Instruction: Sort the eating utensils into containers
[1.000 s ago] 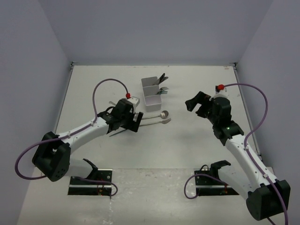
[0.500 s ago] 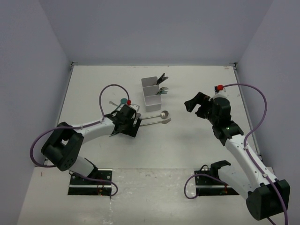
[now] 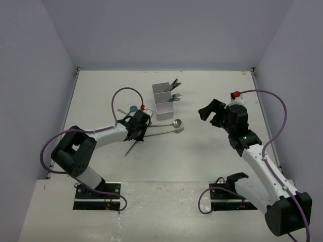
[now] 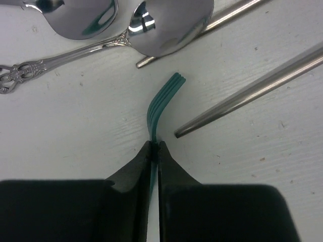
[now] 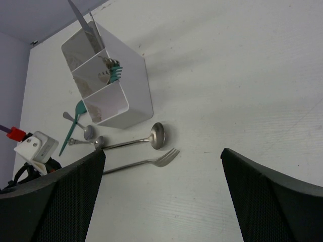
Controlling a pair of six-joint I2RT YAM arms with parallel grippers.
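Left of centre in the top view, the left claw (image 4: pixel 155 147) is closed on the neck of a teal fork (image 4: pixel 161 101), whose tines point toward two silver spoons (image 4: pixel 171 25) on the tabletop (image 3: pixel 202 161). The right claw (image 3: pixel 211 114) hangs open at centre right, holding nothing. The white box (image 3: pixel 164 110) sits above centre, with a knife (image 5: pixel 81 20) and forks (image 5: pixel 112 70) standing in two of its compartments.

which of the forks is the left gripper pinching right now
The teal fork outside the box, its neck clamped in the left gripper. The silver fork lies free; a second teal fork sits in the white box.
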